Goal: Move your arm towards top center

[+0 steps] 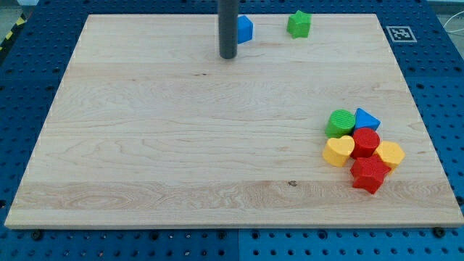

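My tip [228, 56] is at the view's top centre, at the end of the dark rod that comes down from the top edge. A blue block [245, 29] sits just right of the rod, partly hidden behind it. A green star-shaped block [299, 24] lies further right along the top edge. At the view's lower right is a tight cluster: a green cylinder [340, 123], a blue triangle [366, 119], a red cylinder [366, 142], a yellow heart [338, 151], a yellow block [391, 154] and a red star-shaped block [370, 175].
The wooden board [181, 145] rests on a blue pegboard table [22, 109]. A black-and-white marker tag [400, 33] is at the board's top right corner.
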`<control>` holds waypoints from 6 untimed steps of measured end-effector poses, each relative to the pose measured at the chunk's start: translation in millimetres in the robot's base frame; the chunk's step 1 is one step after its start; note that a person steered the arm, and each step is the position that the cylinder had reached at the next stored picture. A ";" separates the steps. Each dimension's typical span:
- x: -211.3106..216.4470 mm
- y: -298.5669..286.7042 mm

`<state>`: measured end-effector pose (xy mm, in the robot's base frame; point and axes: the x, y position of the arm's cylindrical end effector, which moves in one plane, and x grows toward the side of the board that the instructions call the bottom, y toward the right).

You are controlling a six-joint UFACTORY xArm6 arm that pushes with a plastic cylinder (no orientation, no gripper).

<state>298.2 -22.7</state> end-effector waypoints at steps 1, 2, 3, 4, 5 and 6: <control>-34.5 -32.4; -67.5 -56.9; -105.1 -56.2; -103.9 -25.9; -101.3 10.5; -90.4 23.4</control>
